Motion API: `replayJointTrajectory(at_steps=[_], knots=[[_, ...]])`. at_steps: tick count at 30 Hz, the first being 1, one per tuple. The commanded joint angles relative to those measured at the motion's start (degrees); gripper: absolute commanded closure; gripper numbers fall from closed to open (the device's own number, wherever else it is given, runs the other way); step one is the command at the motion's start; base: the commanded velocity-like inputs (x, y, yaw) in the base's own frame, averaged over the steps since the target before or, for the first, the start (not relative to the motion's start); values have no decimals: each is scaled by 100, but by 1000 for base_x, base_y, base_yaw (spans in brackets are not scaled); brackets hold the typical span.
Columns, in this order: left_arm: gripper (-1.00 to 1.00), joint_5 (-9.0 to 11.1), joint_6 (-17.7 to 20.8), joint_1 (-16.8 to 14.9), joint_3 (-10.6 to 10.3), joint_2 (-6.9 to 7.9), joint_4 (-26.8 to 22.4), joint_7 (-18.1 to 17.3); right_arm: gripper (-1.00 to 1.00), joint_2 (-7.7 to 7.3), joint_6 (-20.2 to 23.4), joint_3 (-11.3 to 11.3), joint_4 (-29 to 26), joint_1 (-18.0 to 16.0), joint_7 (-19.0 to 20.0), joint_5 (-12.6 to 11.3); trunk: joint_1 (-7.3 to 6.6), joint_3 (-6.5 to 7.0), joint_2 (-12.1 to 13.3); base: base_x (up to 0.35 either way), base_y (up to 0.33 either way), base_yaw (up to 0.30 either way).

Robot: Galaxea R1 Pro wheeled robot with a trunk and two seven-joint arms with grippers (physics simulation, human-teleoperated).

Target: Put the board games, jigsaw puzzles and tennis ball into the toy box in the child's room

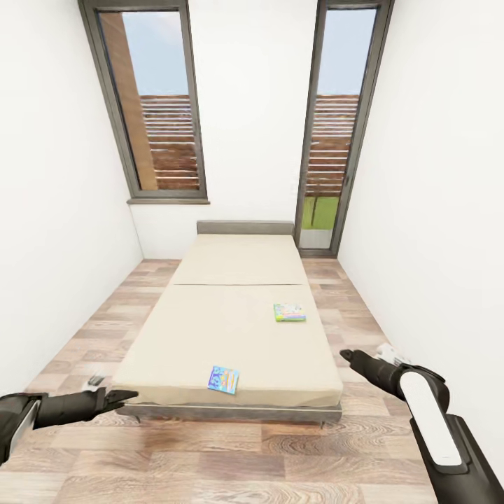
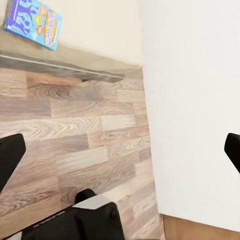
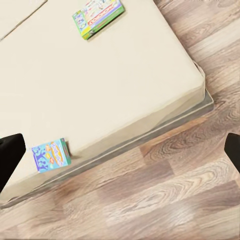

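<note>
The left tool [image 1: 126, 397], lower left of the head view, looks open and empty. The right tool [image 1: 348, 357], lower right, also holds nothing; its gap I cannot tell. On the bed [image 1: 231, 329], the blue game [image 1: 223, 379] lies near the front edge, the green game [image 1: 289, 312] right of centre. Both look light, stiff and thin; pinch an edge.

Two board games lie flat on the beige bed [image 1: 231, 329]: the blue game [image 1: 223, 379] near its foot edge, the green-and-white game [image 1: 289, 312] farther up.
</note>
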Motion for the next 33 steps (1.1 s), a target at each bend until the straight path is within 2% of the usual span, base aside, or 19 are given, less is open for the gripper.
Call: replayJointTrajectory(at_steps=[1,2,4,5,6,7,8,9,10,12,15,19,20,23,30,33], knots=[[-100,-21,-20,-9,22,-77,107,80,-100,-3,15,0,-9,-6,-20,-61,4,-12,-14,0,0,0],[-100,-21,-185,-10,24,-258,325,343,-100,-4,21,-1,-14,-6,69,-68,4,-12,-14,0,0,0],[-100,-16,-364,-10,27,-475,549,692,-100,-6,25,4,-30,-5,188,-82,4,-12,-14,0,0,0],[-100,-3,-547,-11,34,-701,748,1098,-100,-6,33,15,-61,-5,336,-98,4,-12,-14,0,0,0],[-100,6,-636,-11,37,-807,835,1300,-100,-7,39,19,-81,-5,417,-106,4,-12,-14,0,0,0],[-100,23,-800,-11,51,-997,963,1672,-100,-4,59,20,-112,-5,594,-118,4,-12,-14,0,0,0],[-100,32,-868,-11,60,-1079,1009,1833,-100,-4,70,17,-125,-5,687,-124,4,-12,-14,0,0,0],[-100,45,-966,-13,80,-1233,1075,2077,-100,-6,89,14,-145,-6,876,-139,4,-12,-14,0,0,0],[-100,61,-1021,-22,94,-1392,1117,2218,-100,-8,113,12,-161,-6,1085,-159,4,-12,-14,0,0,0],[-100,129,-1055,-37,107,-1608,1153,2271,-100,-24,167,4,-177,-5,1418,-197,4,-12,-14,0,0,0],[-100,284,-1069,-58,119,-1787,1149,2148,-100,-58,271,-13,-187,-5,1855,-247,4,-12,-14,0,0,0],[-100,531,-1060,-80,126,-1890,1125,1760,-100,-79,377,-144,-184,-5,2331,-274,4,-12,-14,0,0,0],[-100,610,-1038,-87,124,-1909,1121,1572,-100,-82,398,-223,-181,-5,2463,-282,4,-12,-14,0,0,0],[-100,694,-1000,-94,125,-1929,1114,1288,-100,-83,418,-342,-162,-5,2630,-287,4,-12,-14,0,0,0],[-100,764,-983,-99,138,-1951,1025,1026,-100,-85,418,-482,-136,2,2776,-295,4,-12,-14,0,0,0],[-100,840,-958,-99,232,-1947,1015,916,-100,-55,399,-493,-134,3,2853,-295,4,-12,-14,0,0,0]])
